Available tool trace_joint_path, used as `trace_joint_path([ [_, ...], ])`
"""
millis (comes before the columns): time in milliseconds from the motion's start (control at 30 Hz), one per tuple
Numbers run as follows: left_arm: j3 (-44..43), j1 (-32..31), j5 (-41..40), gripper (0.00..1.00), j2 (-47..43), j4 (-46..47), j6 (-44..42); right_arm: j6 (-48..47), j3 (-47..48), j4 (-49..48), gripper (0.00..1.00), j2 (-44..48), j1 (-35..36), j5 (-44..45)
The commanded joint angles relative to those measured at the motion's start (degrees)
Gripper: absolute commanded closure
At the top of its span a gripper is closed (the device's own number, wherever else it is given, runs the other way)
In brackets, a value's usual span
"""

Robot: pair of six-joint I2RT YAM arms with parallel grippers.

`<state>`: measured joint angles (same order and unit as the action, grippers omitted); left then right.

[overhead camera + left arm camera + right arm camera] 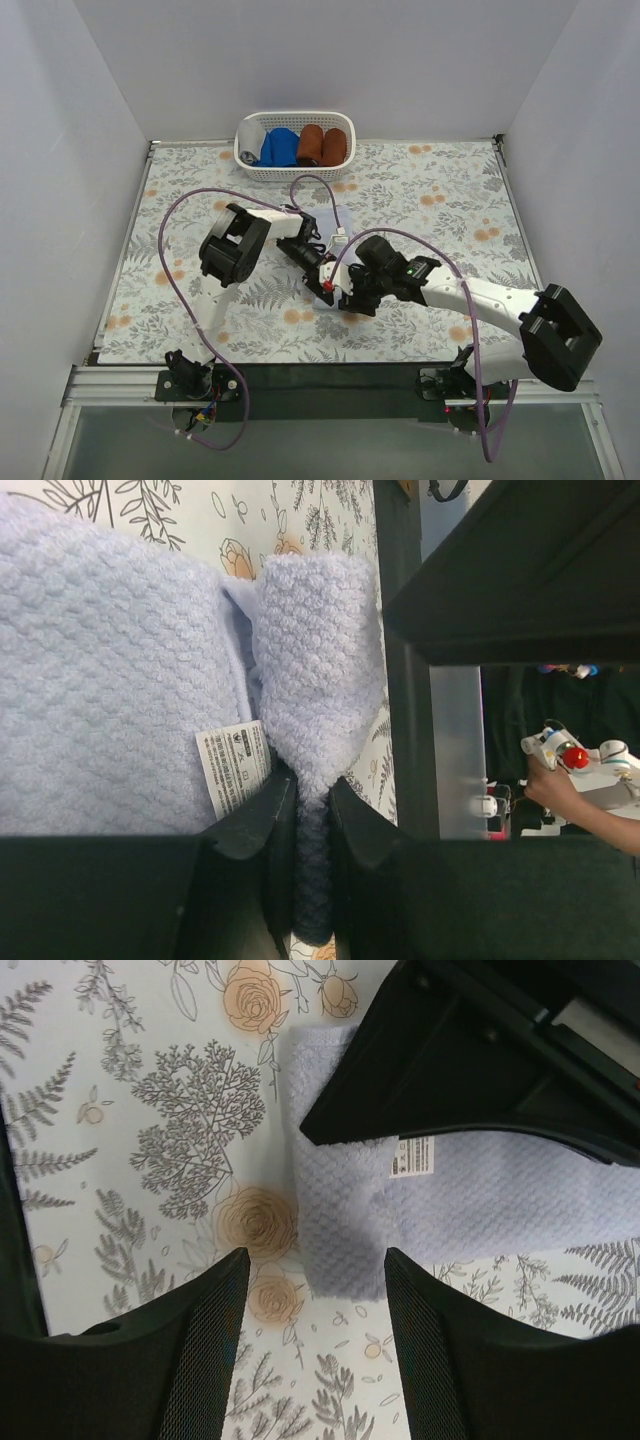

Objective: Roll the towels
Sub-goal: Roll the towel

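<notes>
Right gripper (312,1260) spread, hovering over the folded end of the pale lavender towel (500,1200), which lies at centre of the top view on the floral tabletop (450,200). Left gripper (312,790) pinching a raised fold of that towel beside its white label (232,765). Upper centre: white basket (292,173) holding blue rolls (280,147) and rust-brown rolls (322,145)

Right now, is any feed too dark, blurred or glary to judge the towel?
Left wrist: lavender towel weave sharp, left gripper near-black. Right wrist: sharp, evenly lit, no glare; right gripper dark at the frame's bottom. Top external: clear, soft light, but the arms cover most of the towel.
</notes>
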<state>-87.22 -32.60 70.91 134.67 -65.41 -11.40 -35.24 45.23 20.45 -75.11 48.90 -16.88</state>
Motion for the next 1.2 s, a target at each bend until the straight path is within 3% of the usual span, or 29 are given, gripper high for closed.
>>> trace_joint_path([
  [0,-0.8,1.1,-8.2,0.87,2.9,1.3,-3.9,-2.8,-2.3,-10.3,0.47,-2.6,2.6,7.3],
  [33,-1.1,1.2,-8.2,0.87,3.1,1.0,-4.1,-3.2,-2.4,-10.9,0.48,-3.4,2.9,7.0],
  [167,-1.6,1.7,-8.2,0.86,3.6,1.0,-4.1,-3.3,-2.6,-11.8,0.69,-8.3,3.0,6.3],
  [333,-2.5,1.9,-8.4,0.84,3.3,0.0,-4.7,-2.7,-3.7,-12.8,0.78,-12.0,3.0,6.3],
  [367,-2.6,1.9,-8.3,0.83,3.3,-0.1,-4.7,-2.6,-3.8,-12.7,0.89,-12.1,3.0,5.8],
  [433,-2.7,2.0,-8.1,0.81,2.6,-0.2,-4.7,-2.5,-3.7,-11.5,0.99,-12.3,3.0,4.0],
  [600,-0.2,3.3,-6.8,0.63,-3.8,1.6,-5.0,-4.6,0.2,1.3,0.99,-13.5,1.8,-5.9],
  [700,4.5,5.3,-7.3,0.59,-12.1,9.6,-1.7,-4.8,3.5,8.9,0.99,-14.9,0.1,-12.9],
  [967,17.1,13.3,-12.9,0.57,-26.2,19.1,5.4,-0.8,8.6,15.3,0.99,-21.2,-6.6,-26.4],
  [1167,31.5,13.3,-23.2,0.52,-48.3,34.8,7.6,-1.1,15.8,22.5,0.99,-33.7,-9.8,-33.2],
])
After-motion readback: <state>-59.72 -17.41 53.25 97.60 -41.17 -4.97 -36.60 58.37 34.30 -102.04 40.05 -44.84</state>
